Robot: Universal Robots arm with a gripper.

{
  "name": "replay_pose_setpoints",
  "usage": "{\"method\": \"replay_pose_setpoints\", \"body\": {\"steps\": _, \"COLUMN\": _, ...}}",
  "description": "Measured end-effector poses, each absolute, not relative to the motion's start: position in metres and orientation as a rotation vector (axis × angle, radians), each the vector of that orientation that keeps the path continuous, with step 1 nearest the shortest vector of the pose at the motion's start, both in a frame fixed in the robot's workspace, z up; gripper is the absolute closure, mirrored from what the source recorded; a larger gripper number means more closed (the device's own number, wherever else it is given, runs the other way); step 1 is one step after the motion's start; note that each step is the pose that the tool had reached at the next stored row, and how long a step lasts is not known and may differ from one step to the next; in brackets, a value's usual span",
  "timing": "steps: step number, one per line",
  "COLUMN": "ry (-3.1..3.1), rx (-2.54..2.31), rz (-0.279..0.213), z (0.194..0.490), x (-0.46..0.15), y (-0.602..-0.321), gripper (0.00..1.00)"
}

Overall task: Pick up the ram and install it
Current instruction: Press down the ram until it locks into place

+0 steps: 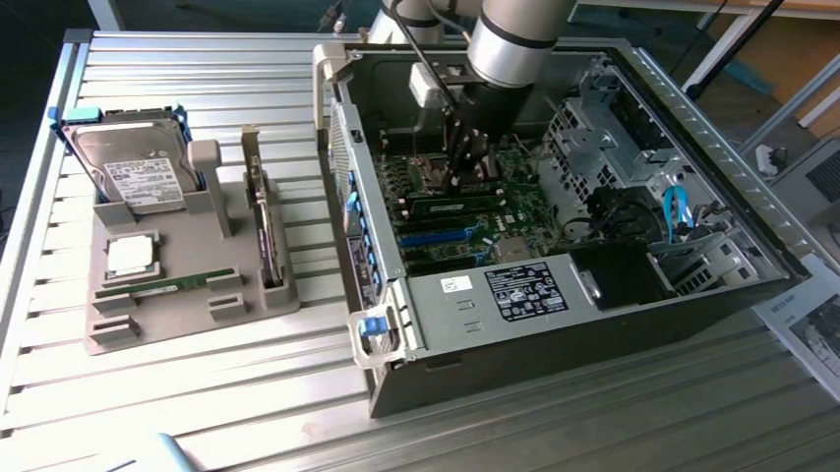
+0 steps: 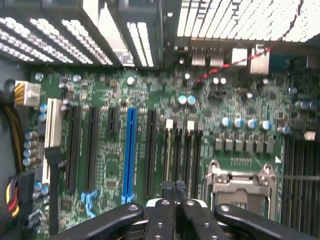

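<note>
One ram (image 1: 164, 285), a thin green stick, lies in the grey holder (image 1: 177, 317) on the exterior view's left. A second green stick (image 1: 453, 208) stands on edge in the memory slots (image 2: 182, 150) on the motherboard. My gripper (image 1: 462, 180) reaches down inside the open computer case, just above that stick. In the wrist view the gripper (image 2: 173, 192) is shut, its black fingers (image 2: 161, 215) pressed together over the slots, beside the processor socket (image 2: 240, 182). Whether the fingertips touch the stick in the slot cannot be told.
The holder also carries a hard drive (image 1: 132, 167), a square silver processor (image 1: 132, 256) and a dark expansion card (image 1: 270, 236). The case walls (image 1: 344, 128) surround the arm. A power supply (image 1: 525, 290), drive cage (image 1: 591, 128) and blue cable (image 1: 676, 211) crowd the case's right side.
</note>
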State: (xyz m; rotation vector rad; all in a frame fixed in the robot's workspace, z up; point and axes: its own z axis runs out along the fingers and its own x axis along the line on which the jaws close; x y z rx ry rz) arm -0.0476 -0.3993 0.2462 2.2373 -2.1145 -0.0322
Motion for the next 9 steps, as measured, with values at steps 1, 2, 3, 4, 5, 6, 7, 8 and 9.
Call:
{"method": "replay_pose_setpoints", "body": {"steps": 1, "ry": -2.114, "rx": 2.237, "rz": -0.032, "z": 0.246, "x": -0.049, "y": -0.399, "gripper": 0.89}}
{"method": "replay_pose_setpoints", "body": {"steps": 2, "ry": -2.115, "rx": 2.237, "rz": -0.032, "z": 0.246, "x": -0.052, "y": -0.399, "gripper": 0.89}}
{"method": "replay_pose_setpoints", "body": {"steps": 3, "ry": -2.114, "rx": 2.237, "rz": -0.032, "z": 0.245, "x": -0.055, "y": -0.399, "gripper": 0.89}}
{"method": "replay_pose_setpoints", "body": {"steps": 4, "ry": -2.114, "rx": 2.237, "rz": -0.032, "z": 0.245, "x": -0.057, "y": -0.399, "gripper": 0.89}}
{"method": "replay_pose_setpoints", "body": {"steps": 5, "ry": -2.114, "rx": 2.237, "rz": -0.032, "z": 0.244, "x": -0.061, "y": -0.399, "gripper": 0.89}}
{"method": "replay_pose_setpoints", "body": {"steps": 6, "ry": -2.115, "rx": 2.237, "rz": -0.032, "z": 0.244, "x": -0.065, "y": -0.399, "gripper": 0.89}}
{"method": "replay_pose_setpoints", "body": {"steps": 7, "ry": -2.115, "rx": 2.237, "rz": -0.032, "z": 0.244, "x": -0.068, "y": -0.399, "gripper": 0.89}}
{"method": "replay_pose_setpoints", "body": {"steps": 8, "ry": -2.114, "rx": 2.237, "rz": -0.032, "z": 0.243, "x": -0.072, "y": -0.399, "gripper": 0.89}}
{"method": "replay_pose_setpoints", "body": {"steps": 9, "ry": -2.114, "rx": 2.237, "rz": -0.032, "z": 0.242, "x": -0.073, "y": -0.399, "gripper": 0.89}}
